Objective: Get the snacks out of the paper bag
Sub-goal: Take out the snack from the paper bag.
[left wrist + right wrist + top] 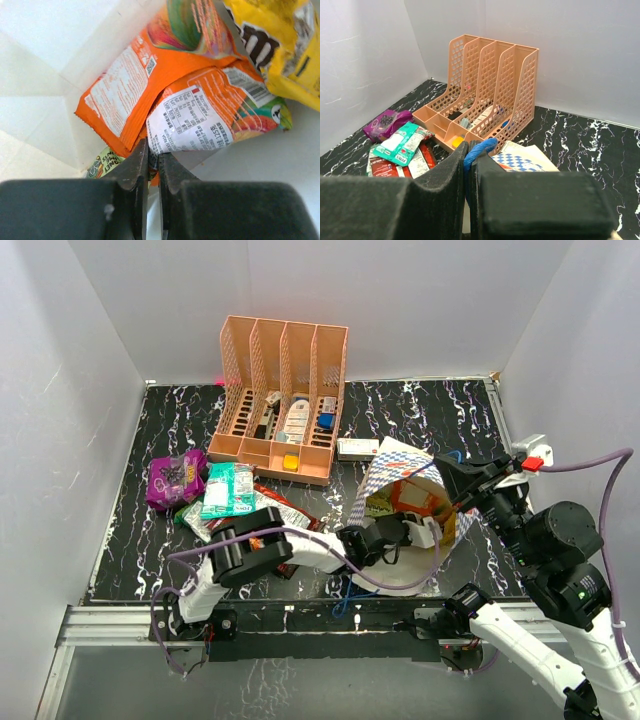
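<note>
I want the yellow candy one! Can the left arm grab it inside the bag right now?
Probably not yet. The left gripper is shut on an orange packet, and the yellow packet lies deeper, beyond it. The right gripper holds the blue handle of the paper bag, so the mouth is open.

a robot test cell in a lab is shown. a black, white-veined tabletop (430,420) is closed in on the left, right and far sides by plain white panels (200,300), so that a booth is formed. along the near edge a metal rail (120,618) is fixed, and two robot arms are bolted there side by side, the left arm (250,550) and the right arm (560,535). a purple cable (600,460) is looped loose by the right arm. an orange file rack (285,400) is set at the far side, and snack packets (215,490) are laid at the left.
</note>
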